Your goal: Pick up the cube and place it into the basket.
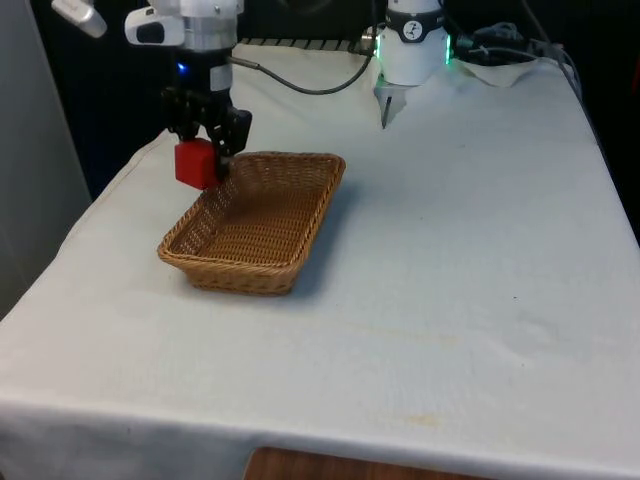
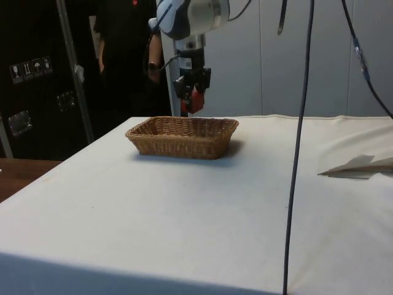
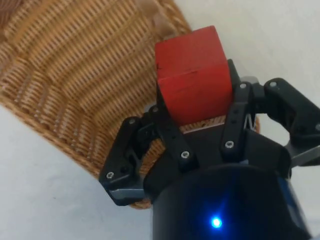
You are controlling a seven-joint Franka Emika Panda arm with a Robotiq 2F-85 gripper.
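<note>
A red cube (image 1: 196, 163) hangs in the air, held between the black fingers of my gripper (image 1: 207, 160), which is shut on it. It hovers over the far corner rim of the woven wicker basket (image 1: 300, 165), on the front view's left. In the side view the cube (image 2: 195, 100) sits just above the basket's far rim (image 2: 184, 120), with the gripper (image 2: 193, 98) around it. In the wrist view the cube (image 3: 192, 75) is clamped in the gripper (image 3: 195, 107), with the basket's wall (image 3: 65, 75) and corner below it. The basket holds nothing.
White cloth (image 1: 450, 250) spreads wide to the front view's right of the basket. A black cable (image 2: 299, 135) hangs down in the side view. A person in dark clothes (image 2: 123, 55) stands behind the table. Crumpled cloth and cables (image 1: 500, 60) lie at the far end.
</note>
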